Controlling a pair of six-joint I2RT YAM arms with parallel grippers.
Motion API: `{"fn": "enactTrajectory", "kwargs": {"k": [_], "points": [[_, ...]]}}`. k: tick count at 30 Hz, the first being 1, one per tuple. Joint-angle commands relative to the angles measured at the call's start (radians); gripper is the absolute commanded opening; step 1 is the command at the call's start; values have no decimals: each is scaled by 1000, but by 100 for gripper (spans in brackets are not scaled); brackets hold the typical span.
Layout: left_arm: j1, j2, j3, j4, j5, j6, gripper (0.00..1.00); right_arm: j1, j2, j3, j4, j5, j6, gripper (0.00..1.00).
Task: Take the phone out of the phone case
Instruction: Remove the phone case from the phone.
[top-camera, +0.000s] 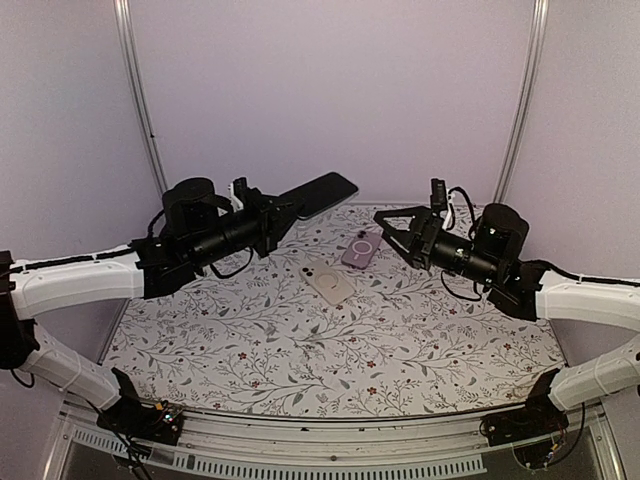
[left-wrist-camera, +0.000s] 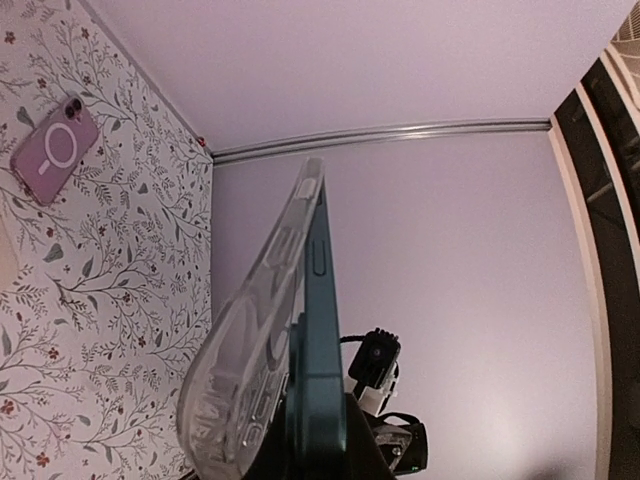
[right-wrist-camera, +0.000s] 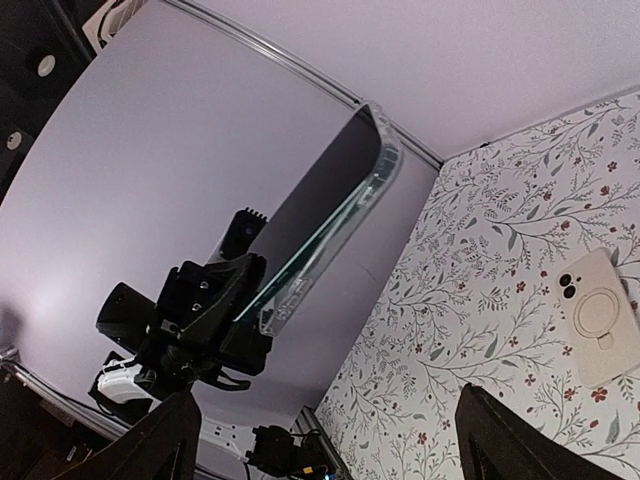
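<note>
Separation is under way. The left gripper clamps one end of the phone, aloft toward the table's 12 o'clock. The dark, slim handset's clear case gapes off its back. The right gripper, jaws spread at the phone's 4 o'clock, should probably pinch the case's free end and peel.

Table top: white cloth with grey floral print. Lying flat on it, far centre: mauve phone case with white ring and cream phone case with ring, just beside each other.
</note>
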Motion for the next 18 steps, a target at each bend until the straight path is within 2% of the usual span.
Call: {"fn": "enactTrajectory", "kwargs": {"k": [1,6,11,18], "points": [[-23,40,71,177,-25,-170,0,70,66,45,124,88,54,90],[-44,68,105,201,-58,-216,0,109,148,100,143,76,73,89],[-57,82,124,175,-72,-252,0,124,204,158,155,32,62,80],[-63,96,114,219,-63,-297,0,133,263,217,177,-3,52,74]]}}
